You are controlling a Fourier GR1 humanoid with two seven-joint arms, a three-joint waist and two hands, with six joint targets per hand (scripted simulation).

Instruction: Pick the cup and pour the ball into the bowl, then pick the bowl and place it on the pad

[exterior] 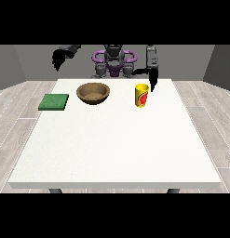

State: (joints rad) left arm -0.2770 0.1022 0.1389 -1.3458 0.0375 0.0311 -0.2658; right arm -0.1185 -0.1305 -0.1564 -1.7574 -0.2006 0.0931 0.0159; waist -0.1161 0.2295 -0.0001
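The yellow cup (142, 95) stands upright on the white desk (116, 139), mouth up, beside the wooden bowl (93, 93). The hand at the view's right (152, 79) hangs just behind it; whether its fingers are apart I cannot tell

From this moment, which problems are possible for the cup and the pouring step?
1. The hand at the view's right hangs just behind the yellow cup, near its rim; a slightly wrong approach might knock the upright cup over.
2. The wooden bowl stands apart from the cup, so the ball, which cannot be seen here, may miss it when poured.
3. The green pad lies near the table edge, so placing leaves little margin.
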